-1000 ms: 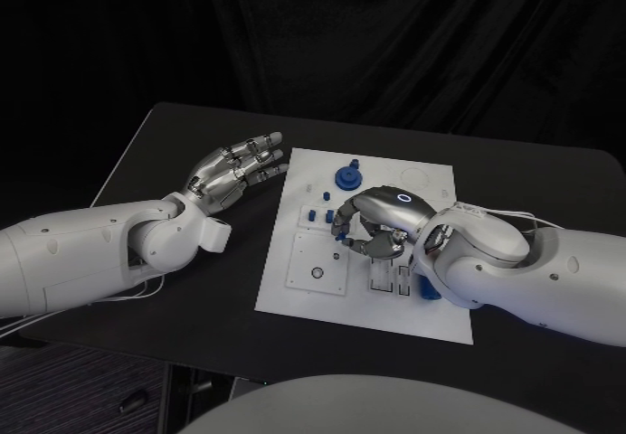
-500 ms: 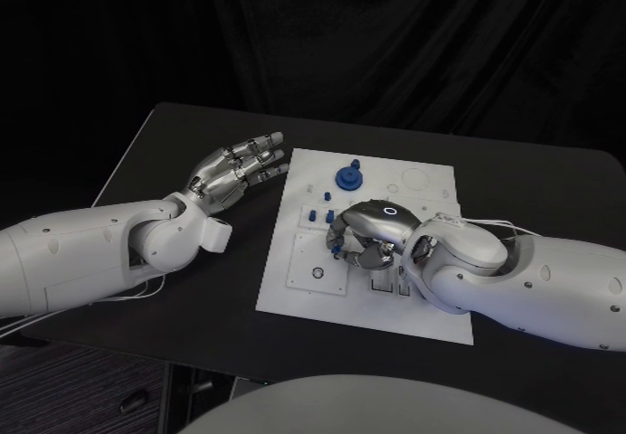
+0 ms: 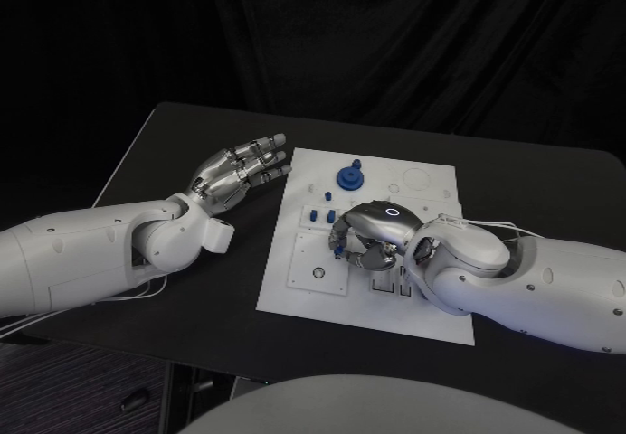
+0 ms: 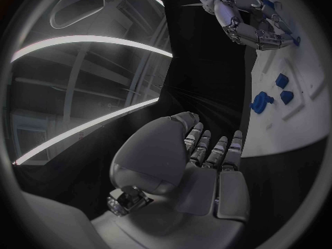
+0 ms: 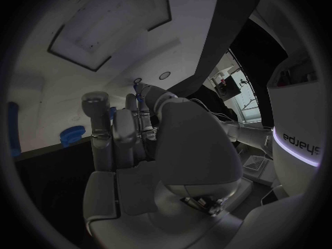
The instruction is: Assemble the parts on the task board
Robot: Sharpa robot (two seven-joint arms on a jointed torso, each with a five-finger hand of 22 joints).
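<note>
The white task board lies in the middle of the black table. My right hand is curled down over the board's middle, and its fingertips pinch a small blue part just above the board. The right wrist view shows that thin blue part at the fingertips of the right hand. A round blue part stands at the board's far side, with two small blue pieces just in front of it. My left hand hovers open beside the board's left edge, fingers spread and holding nothing.
A square white inset with a small hole sits on the board's near left, beside the right hand. Bare black table surrounds the board. In the left wrist view the left hand faces the board's blue pieces and the right hand.
Over the last second my right hand has shifted slightly across the board's middle, its back still facing up. The left hand has barely moved.
</note>
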